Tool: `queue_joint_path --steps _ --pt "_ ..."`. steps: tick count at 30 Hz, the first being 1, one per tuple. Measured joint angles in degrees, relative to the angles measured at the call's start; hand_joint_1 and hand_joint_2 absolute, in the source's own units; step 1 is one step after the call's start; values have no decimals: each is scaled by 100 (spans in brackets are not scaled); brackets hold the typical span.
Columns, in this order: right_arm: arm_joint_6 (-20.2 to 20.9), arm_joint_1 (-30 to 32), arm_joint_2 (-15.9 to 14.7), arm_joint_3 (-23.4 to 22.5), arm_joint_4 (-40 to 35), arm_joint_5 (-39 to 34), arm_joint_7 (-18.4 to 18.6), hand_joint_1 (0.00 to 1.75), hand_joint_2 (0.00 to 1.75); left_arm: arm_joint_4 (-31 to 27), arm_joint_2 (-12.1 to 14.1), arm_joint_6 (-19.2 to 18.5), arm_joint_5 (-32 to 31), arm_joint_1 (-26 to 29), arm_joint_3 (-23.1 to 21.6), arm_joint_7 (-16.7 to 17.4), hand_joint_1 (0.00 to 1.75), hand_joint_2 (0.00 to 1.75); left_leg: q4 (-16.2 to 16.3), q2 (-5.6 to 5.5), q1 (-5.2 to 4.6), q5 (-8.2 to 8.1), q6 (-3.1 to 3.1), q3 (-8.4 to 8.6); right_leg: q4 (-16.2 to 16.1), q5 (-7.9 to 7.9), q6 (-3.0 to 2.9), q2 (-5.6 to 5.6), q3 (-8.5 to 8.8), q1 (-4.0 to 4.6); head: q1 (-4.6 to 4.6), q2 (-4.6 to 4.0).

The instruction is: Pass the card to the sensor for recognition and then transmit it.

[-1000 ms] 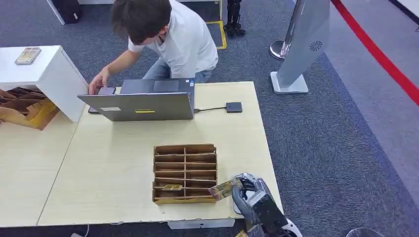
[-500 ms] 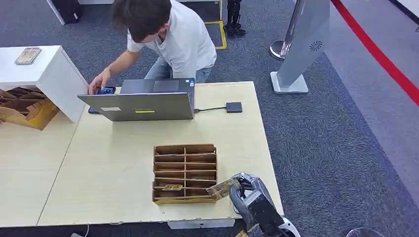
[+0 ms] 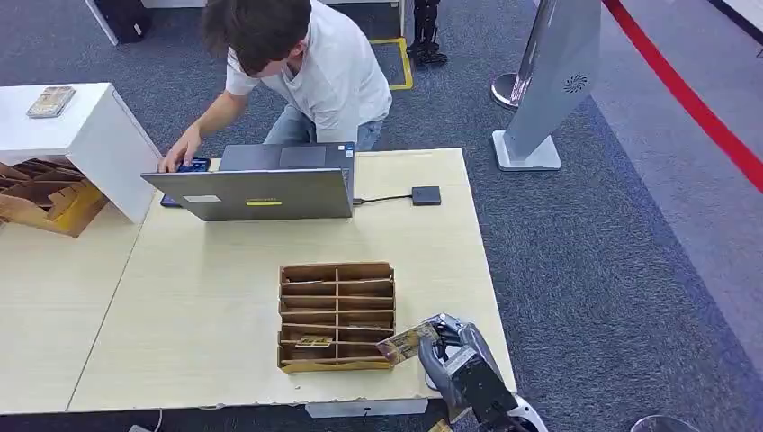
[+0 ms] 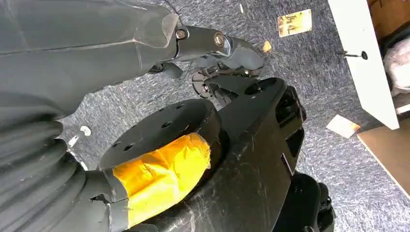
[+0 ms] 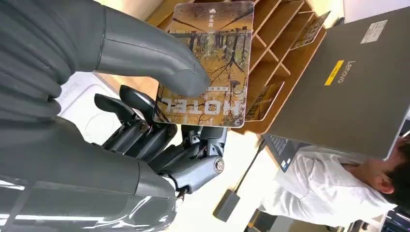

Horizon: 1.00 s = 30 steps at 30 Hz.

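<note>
We find the right hand (image 3: 450, 353) gripping the card (image 3: 408, 343), thumb on its face, just beside the near right corner of the wooden divider box (image 3: 336, 316) on the counter (image 3: 207, 306). Since a second ago hand and card have barely shifted. The sensor (image 3: 426, 195) lies right under the hand. The left hand is open and still.

card (image 5: 208, 63) underside behind thumb
</note>
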Motion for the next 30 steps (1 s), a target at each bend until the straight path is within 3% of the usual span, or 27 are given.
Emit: queue_joint_path --steps 22,30 --pt "-9 -2 0 0 0 28 0 175 175 0 0 0 -15 0 0 -15 0 175 0 0 0 0 0 0 0 0 0 0 0 0 0 0" --pt "-125 -2 0 -7 0 179 193 175 175 0 0 55 -17 1 2 4 0 175 0 0 0 0 0 0 0 0 0 0 0 0 0 0"
